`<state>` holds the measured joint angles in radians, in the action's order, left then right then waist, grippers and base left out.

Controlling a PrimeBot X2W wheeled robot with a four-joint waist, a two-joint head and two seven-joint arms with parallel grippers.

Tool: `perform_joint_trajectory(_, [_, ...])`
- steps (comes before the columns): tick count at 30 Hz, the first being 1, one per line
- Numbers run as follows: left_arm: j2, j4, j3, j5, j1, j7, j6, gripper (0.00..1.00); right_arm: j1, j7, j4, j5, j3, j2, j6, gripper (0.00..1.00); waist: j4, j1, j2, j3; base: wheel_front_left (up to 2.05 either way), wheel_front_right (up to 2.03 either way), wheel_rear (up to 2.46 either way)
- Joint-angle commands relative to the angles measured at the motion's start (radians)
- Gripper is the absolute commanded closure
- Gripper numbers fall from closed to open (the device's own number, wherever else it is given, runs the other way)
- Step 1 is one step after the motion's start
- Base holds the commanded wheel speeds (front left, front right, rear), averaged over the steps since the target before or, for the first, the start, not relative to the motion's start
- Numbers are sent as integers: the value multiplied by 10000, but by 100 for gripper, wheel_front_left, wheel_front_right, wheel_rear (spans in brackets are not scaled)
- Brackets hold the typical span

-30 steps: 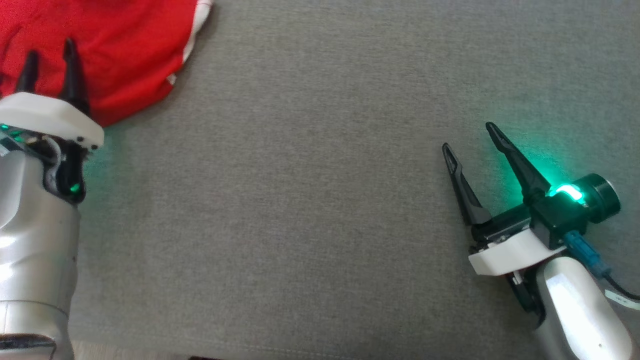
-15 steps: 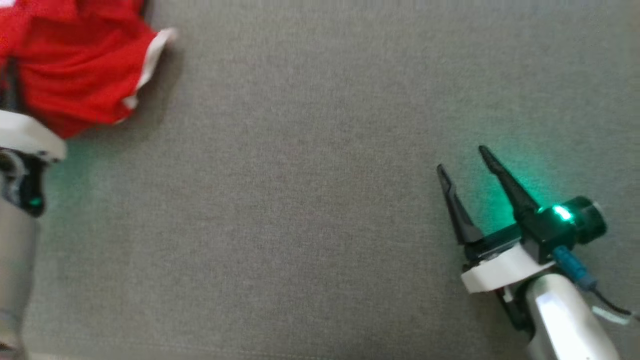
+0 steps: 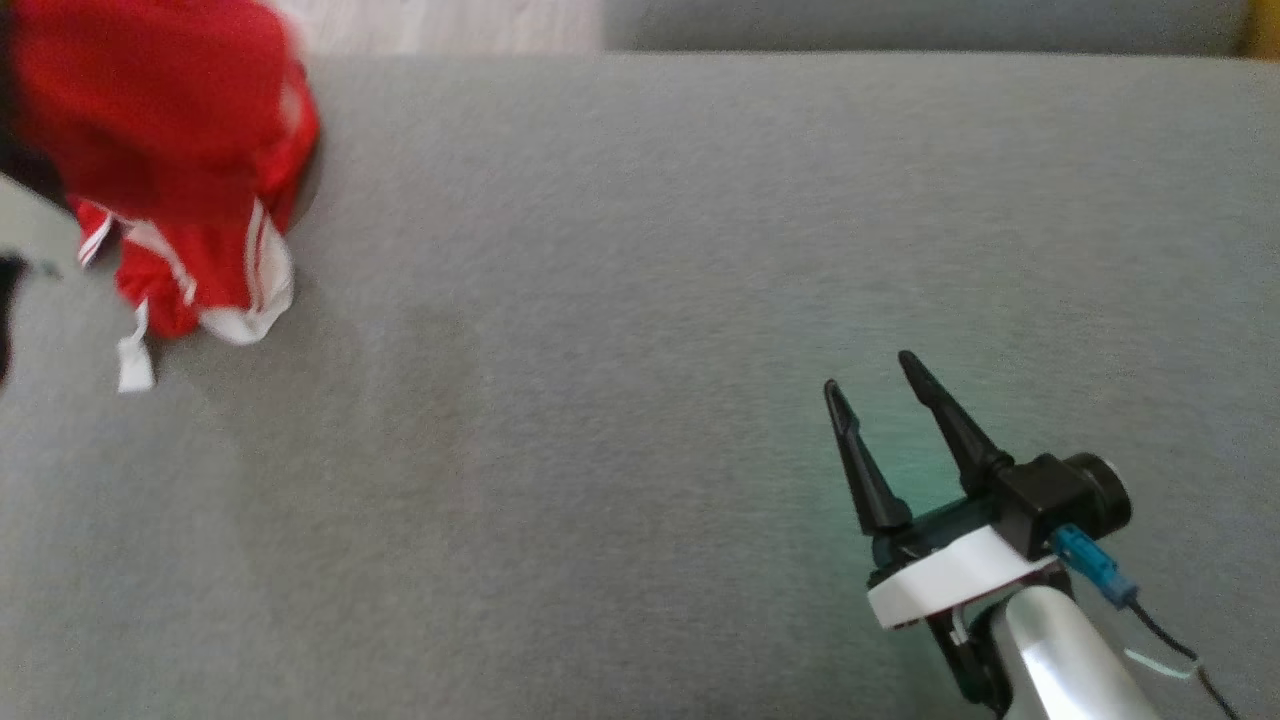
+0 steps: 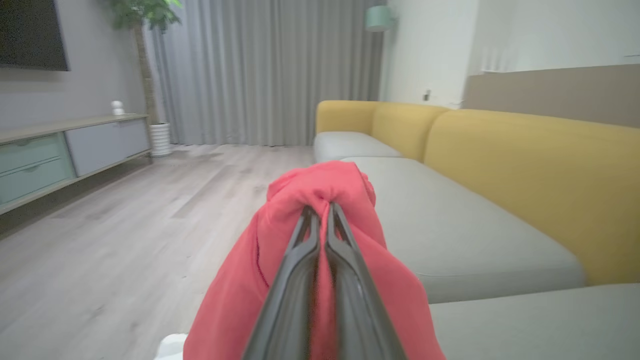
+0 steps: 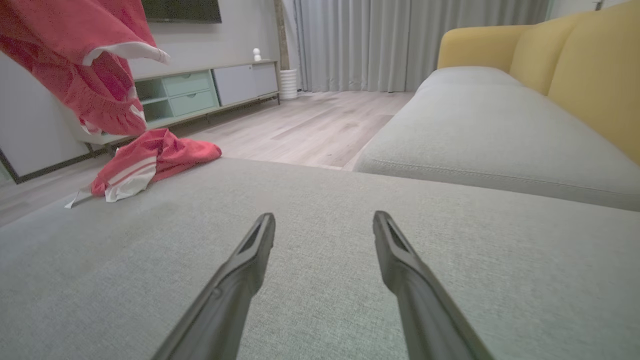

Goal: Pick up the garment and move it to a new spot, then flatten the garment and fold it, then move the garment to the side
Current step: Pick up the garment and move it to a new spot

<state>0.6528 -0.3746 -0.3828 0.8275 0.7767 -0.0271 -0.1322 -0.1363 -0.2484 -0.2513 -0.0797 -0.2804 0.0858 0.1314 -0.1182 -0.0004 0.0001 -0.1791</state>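
Observation:
The garment [image 3: 170,150] is red with white stripes and trim. It hangs bunched at the upper left of the head view, its lower end [image 3: 210,300] trailing on the grey cushion [image 3: 620,330]. In the left wrist view my left gripper [image 4: 320,209] is shut on a fold of the red garment [image 4: 320,182], which drapes over both fingers. My right gripper [image 3: 872,375] stands open well above the cushion at the lower right, with nothing in it. The right wrist view shows the same open right gripper [image 5: 324,216] and the garment [image 5: 90,65] lifted at far left, its tail [image 5: 150,160] resting on the cushion.
A yellow sofa back [image 4: 525,170] runs along the grey seat cushions [image 4: 450,225]. Beyond the cushion's edge is wooden floor [image 4: 125,225], with a low cabinet [image 5: 210,90], a potted plant [image 4: 145,75] and grey curtains [image 4: 260,70] farther off.
My left gripper has shut on the garment and lifted it, so the cloth now hangs bunched with its striped end trailing. The head camera has shifted. The right gripper stays open.

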Motion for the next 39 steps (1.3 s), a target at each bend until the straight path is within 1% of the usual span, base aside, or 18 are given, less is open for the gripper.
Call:
perform_joint_trajectory(1, [666, 1003, 361, 309, -208, -359, 33, 100, -6, -127, 364, -108, -213, -147, -7, 0, 599, 4, -1, 520, 0, 0, 0])
perform_joint_trajectory(3, [751, 2545, 375, 899, -936, -949, 178, 100, -3, -129, 488, -177, -222, -210, -7, 0, 915, 4, -1, 608, 0, 0, 0])
perform_joint_trajectory(8, [735, 6061, 244, 2145, -2588, -1952, 848, 100, -146, -131, 780, -285, -442, -312, -7, 0, 1894, 4, -1, 433, 0, 0, 0])
perform_joint_trajectory(11, [561, 7430, -84, 2652, -3229, -2393, 1187, 100, -284, -132, 969, -396, -543, -341, -7, 0, 2520, 4, -1, 195, 0, 0, 0])
perform_joint_trajectory(14, [245, 8033, -512, 3229, -3523, -2837, 1345, 100, -415, -132, 1267, -724, -708, -350, -7, 0, 3186, 4, -1, -83, 0, 0, 0])
perform_joint_trajectory(16, [43, 7933, -807, 3697, -3554, -3252, 1407, 100, -523, -132, 1446, -923, -828, -352, -7, 0, 3639, 4, -1, -265, 0, 0, 0])
perform_joint_trajectory(18, [-120, 7534, -1053, 4118, -3419, -3693, 1391, 100, -638, -132, 1629, -1133, -929, -353, -7, 0, 4088, 4, -1, -441, 0, 0, 0])
perform_joint_trajectory(22, [-329, 6143, -1456, 4456, -2673, -4521, 1191, 100, -826, -133, 1936, -1470, -1034, -354, -7, 0, 4883, 4, -1, -822, 0, 0, 0])
perform_joint_trajectory(23, [-376, 5677, -1518, 4372, -2419, -4623, 1159, 100, -853, -133, 1988, -1533, -1048, -354, -7, 0, 5053, 4, -1, -907, 0, 0, 0])
perform_joint_trajectory(25, [-459, 4701, -1626, 3857, -1804, -4555, 992, 100, -887, -133, 2070, -1658, -1060, -354, -7, 0, 5380, 4, -1, -1080, 0, 0, 0])
perform_joint_trajectory(29, [-630, 2511, -1741, 2492, -658, -3818, 894, 100, -925, -133, 2133, -1865, -1180, -355, -7, 0, 5908, 4, -1, -1384, 0, 0, 0])
perform_joint_trajectory(31, [-714, 1565, -1763, 2004, -234, -3398, 850, 100, -938, -133, 2150, -1940, -1260, -355, -7, 0, 6073, 4, -1, -1511, 0, 0, 0])
perform_joint_trajectory(32, [-762, 1140, -1751, 1770, -56, -3115, 846, 92, -939, -133, 2157, -1970, -1271, -355, -7, 0, 6120, 4, -1, -1555, 0, 0, 0])
perform_joint_trajectory(33, [-762, 1140, -1751, 1770, -56, -3115, 846, 92, -939, -133, 2157, -1970, -1271, -355, -7, 0, 6120, 4, -1, -1555, 0, 0, 0])
perform_joint_trajectory(34, [-785, 735, -1774, 1518, 93, -2865, 861, 49, -937, -133, 2162, -1985, -1270, -355, -7, 0, 6148, 4, -1, -1598, 0, 0, 0])
perform_joint_trajectory(35, [-803, 390, -1835, 1264, 220, -2619, 827, 13, -931, -133, 2168, -1985, -1256, -355, -7, 0, 6152, 4, -1, -1623, 0, 0, 0])
perform_joint_trajectory(36, [-822, 49, -1866, 1041, 322, -2365, 842, 0, -919, -133, 2178, -1980, -1225, -355, -7, 0, 6131, 4, -1, -1644, 0, 0, 0])
perform_joint_trajectory(39, [-795, -775, -2053, 227, 530, -1544, 993, 0, -874, -133, 2161, -1890, -1084, -355, -7, 0, 5938, 4, -1, -1607, 0, 0, 0])
